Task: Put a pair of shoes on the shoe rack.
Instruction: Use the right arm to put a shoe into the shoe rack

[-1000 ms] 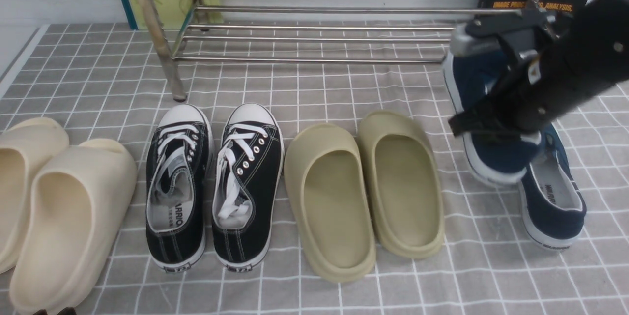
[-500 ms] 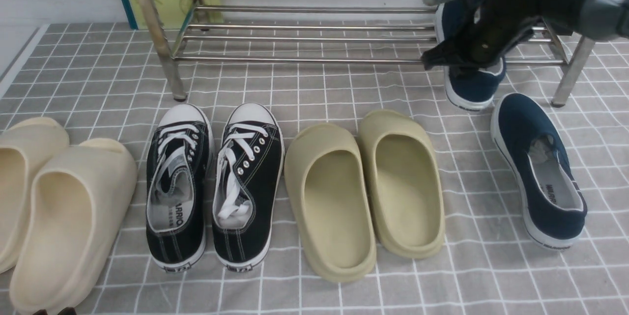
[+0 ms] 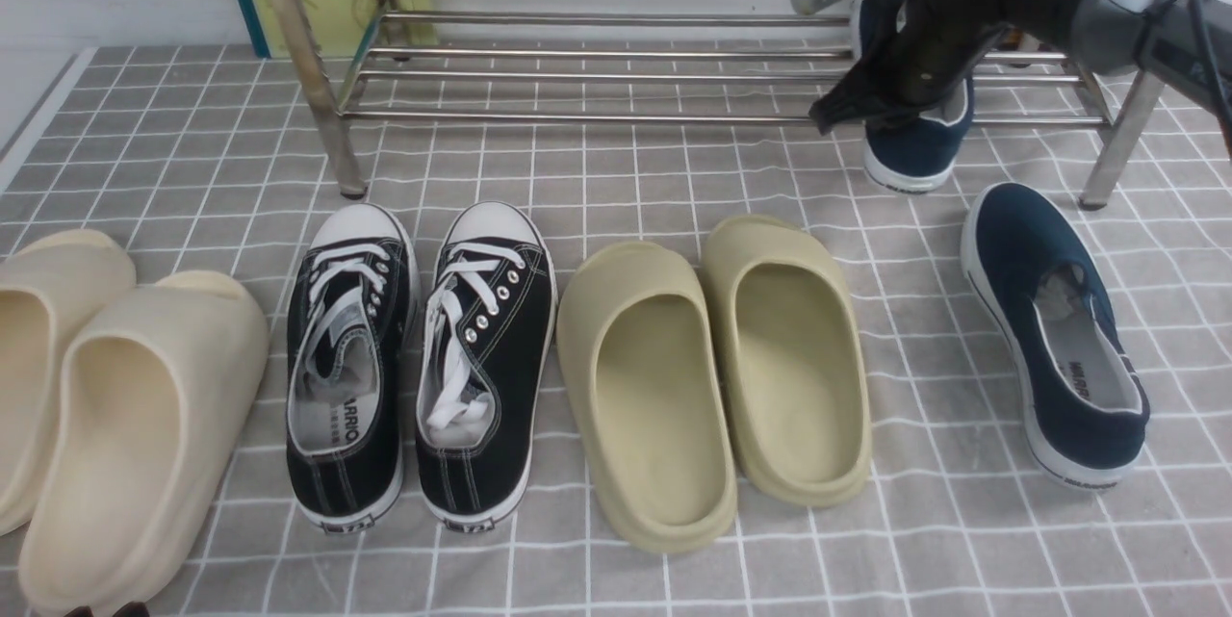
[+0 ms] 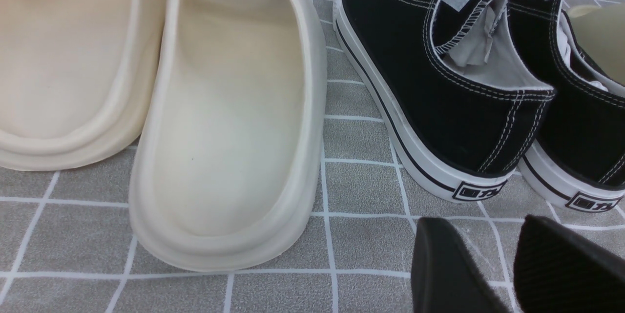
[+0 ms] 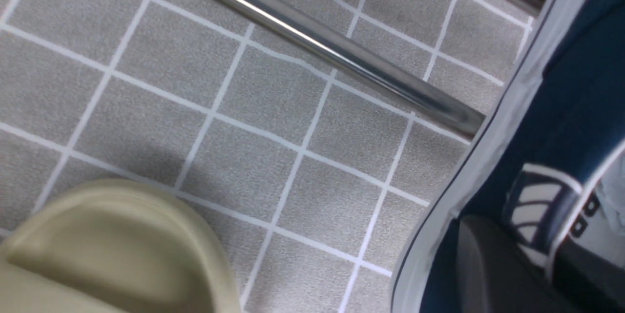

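My right gripper (image 3: 890, 83) is up at 1 o'clock in the front view, pinching the held shoe (image 3: 914, 150) by its collar. In the right wrist view one finger (image 5: 493, 264) presses the navy outside and the other sits inside, against the lining. The shoe points into the rack (image 3: 597, 116) at its right end, and its heel hangs out toward me past the front bar. I cannot tell whether the sole rests on the bars.

The second shoe (image 3: 1054, 338) lies on the checked cloth (image 3: 616, 174) at 5 o'clock from the gripper, well apart from it, with its toe toward the rack. The rack's right leg (image 3: 1116, 145) stands at 3 o'clock from the gripper, about a shoe's width from the held shoe.

The olive slides (image 3: 712, 376) sit at 7 o'clock, the black sneakers (image 3: 423, 367) at 8 o'clock, and the cream slides (image 3: 106, 405) are beyond them. None of them lies between the gripper and the rack.

My left gripper (image 4: 508, 274) hovers low behind a sneaker heel. Its fingers are slightly spread and hold nothing.
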Robot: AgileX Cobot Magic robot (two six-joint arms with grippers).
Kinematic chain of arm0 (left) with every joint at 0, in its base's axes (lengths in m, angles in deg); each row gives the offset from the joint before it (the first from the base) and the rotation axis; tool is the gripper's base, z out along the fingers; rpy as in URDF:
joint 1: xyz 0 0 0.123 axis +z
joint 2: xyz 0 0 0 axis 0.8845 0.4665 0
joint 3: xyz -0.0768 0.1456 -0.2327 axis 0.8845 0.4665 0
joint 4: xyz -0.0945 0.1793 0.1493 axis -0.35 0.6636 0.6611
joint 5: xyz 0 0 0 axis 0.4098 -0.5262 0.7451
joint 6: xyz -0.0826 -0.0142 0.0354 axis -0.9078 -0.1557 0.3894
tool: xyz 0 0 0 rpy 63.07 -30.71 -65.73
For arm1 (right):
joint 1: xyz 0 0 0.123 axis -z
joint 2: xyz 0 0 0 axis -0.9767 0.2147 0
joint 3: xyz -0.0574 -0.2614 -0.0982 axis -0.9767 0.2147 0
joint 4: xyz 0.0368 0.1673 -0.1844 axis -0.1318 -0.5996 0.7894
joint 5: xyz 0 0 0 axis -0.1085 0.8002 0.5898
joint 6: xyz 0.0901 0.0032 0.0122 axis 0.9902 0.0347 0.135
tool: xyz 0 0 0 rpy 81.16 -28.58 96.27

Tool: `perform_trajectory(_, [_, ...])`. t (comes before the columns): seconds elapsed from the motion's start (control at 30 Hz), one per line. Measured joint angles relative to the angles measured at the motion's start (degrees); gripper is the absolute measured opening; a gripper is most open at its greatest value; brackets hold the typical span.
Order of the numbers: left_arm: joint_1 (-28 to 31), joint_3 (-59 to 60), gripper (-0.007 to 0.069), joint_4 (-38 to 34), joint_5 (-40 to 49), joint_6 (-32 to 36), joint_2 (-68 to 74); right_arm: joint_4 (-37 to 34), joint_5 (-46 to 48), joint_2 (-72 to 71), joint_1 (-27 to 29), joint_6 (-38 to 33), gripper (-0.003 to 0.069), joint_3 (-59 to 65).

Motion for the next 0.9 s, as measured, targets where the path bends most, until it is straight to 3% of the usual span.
perform_trajectory(0.27, [0.0,0.0,0.0238,0.0,0.0,0.0,0.0,4.2,0.5,-0.3,-0.1,-0.6,0.0062,0.0])
perform_trajectory(0.37, [0.0,0.0,0.0238,0.0,0.0,0.0,0.0,6.4,0.1,-0.4,-0.1,-0.9,0.0106,-0.1])
perform_trajectory(0.43, [0.0,0.0,0.0238,0.0,0.0,0.0,0.0,6.5,0.2,-0.5,-0.1,-0.9,0.0163,0.0])
perform_trajectory(0.57, [0.0,0.0,0.0238,0.0,0.0,0.0,0.0,5.2,1.8,-1.5,-0.1,-0.7,0.0379,-0.3])
perform_trajectory(0.6, [0.0,0.0,0.0238,0.0,0.0,0.0,0.0,5.1,1.9,-1.6,-0.2,-0.6,0.0391,-0.3])
perform_trajectory(0.63, [0.0,0.0,0.0238,0.0,0.0,0.0,0.0,3.2,3.2,-2.6,-0.2,0.3,0.0481,-0.4])
perform_trajectory(0.7, [0.0,0.0,0.0238,0.0,0.0,0.0,0.0,2.1,4.0,-3.3,-0.3,0.8,0.0524,-0.4])
perform_trajectory(0.73, [0.0,0.0,0.0238,0.0,0.0,0.0,0.0,0.6,5.1,-5.0,-0.4,1.1,0.0585,-0.4])
perform_trajectory(0.9, [0.0,0.0,0.0238,0.0,0.0,0.0,0.0,-2.5,10.5,-10.4,-0.5,2.3,0.0623,-0.4])
